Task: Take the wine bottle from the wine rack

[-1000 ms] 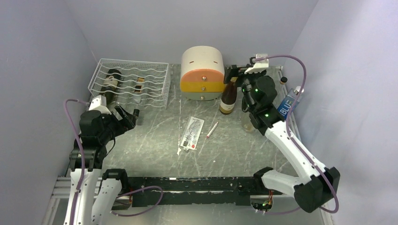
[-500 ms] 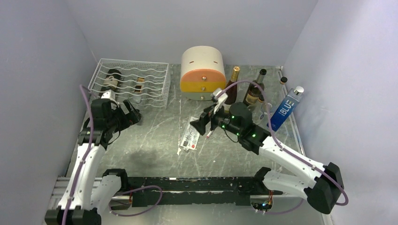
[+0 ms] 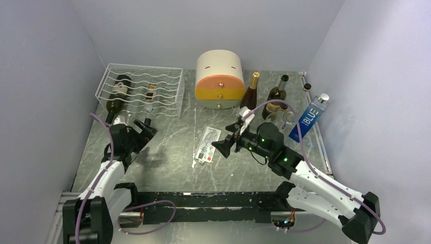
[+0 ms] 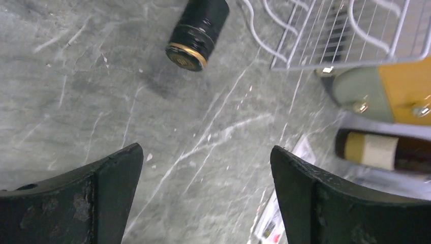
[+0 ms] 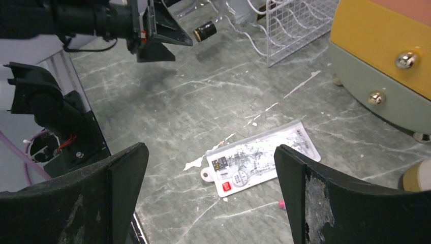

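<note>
Both arms have pulled back, jaws spread empty; just ahead of the left gripper [image 3: 144,125] the wine bottle [image 3: 118,87] lies in the wine rack [image 3: 167,89], awaiting a forward reach for its neck

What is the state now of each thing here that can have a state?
Left gripper, open, empty.
Right gripper, open, empty.
Wine bottle, lying in the wine rack, not held.
Drawer cabinet, all three drawers shut.
Gold-capped bottle, standing upright.
Plastic packet, flat on the table.
</note>
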